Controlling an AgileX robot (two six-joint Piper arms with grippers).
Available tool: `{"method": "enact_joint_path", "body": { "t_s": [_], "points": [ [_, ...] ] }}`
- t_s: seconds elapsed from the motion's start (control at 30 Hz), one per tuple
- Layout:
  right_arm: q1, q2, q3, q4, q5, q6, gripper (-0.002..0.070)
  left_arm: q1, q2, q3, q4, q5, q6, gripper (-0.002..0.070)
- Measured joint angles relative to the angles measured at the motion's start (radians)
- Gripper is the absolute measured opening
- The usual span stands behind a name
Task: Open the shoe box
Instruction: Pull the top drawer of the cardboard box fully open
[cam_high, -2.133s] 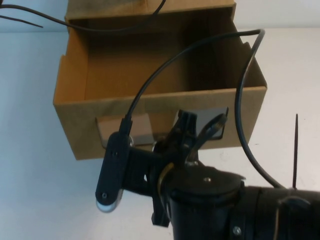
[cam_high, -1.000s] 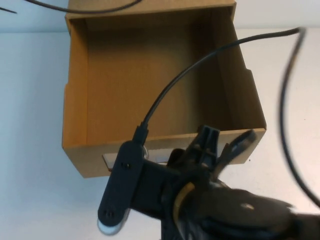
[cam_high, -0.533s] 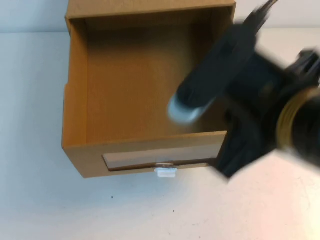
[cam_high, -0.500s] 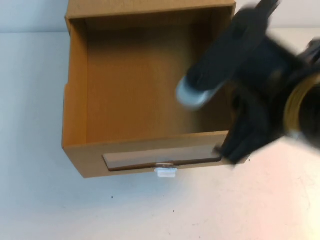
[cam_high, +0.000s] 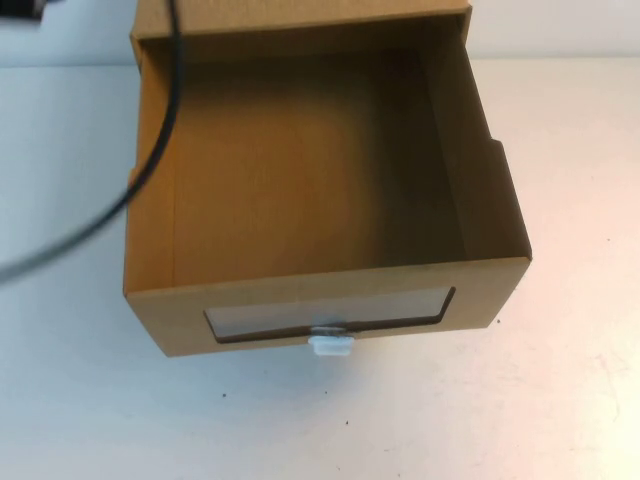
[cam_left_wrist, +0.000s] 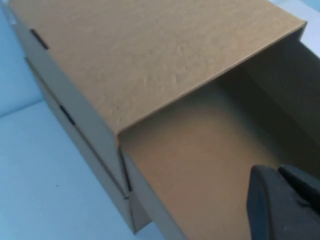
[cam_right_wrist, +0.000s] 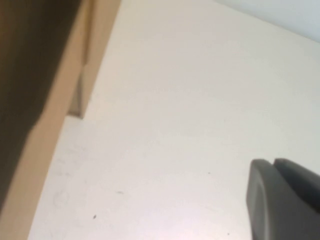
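right gripper (cam_right_wrist: 275, 170) just left the shoe box (cam_left_wrist: 150, 50) front and swung clear, now pinched shut, empty, over the table (cam_right_wrist: 190, 100); box sits beside it, drawer (cam_high: 300, 190) pulled right out, so looks done. left gripper (cam_left_wrist: 279, 175) closed, empty, above the open drawer.

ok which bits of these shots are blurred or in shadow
High view: sharp shoe box, its inner right wall shadowed, a cable smeared across the left. Left wrist view: soft, left claw a dark shut blur over the open box. Right wrist view: right claw shut, blurred above the table beside the box.
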Motion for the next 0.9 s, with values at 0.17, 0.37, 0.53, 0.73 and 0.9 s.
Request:
{"method": "enact_joint_path", "body": {
  "t_s": [0.17,0.37,0.53,0.73,0.9],
  "points": [
    [-0.202,-0.055,0.026,0.223,-0.072,-0.135,-0.0013,0.0,-0.288,0.408,0.034,-0.276,0.004,-0.0005],
    [-0.265,-0.163,0.231,0.35,-0.255,-0.174,-0.0013,0.0,-0.628,0.827,0.083,-0.565,0.008,-0.0005],
    [-0.265,-0.303,0.478,0.438,-0.484,-0.18,-0.0013,0.0,-0.862,1.095,0.086,-0.727,0.008,-0.0005],
    [-0.265,-0.496,0.754,0.458,-0.753,-0.18,-0.0013,0.0,-1.102,1.323,0.041,-0.778,-0.01,-0.0005],
    [-0.265,-0.599,0.913,0.536,-0.907,-0.18,-0.0013,0.0,-1.175,1.486,0.006,-0.854,-0.048,-0.0005]
  ]
}}
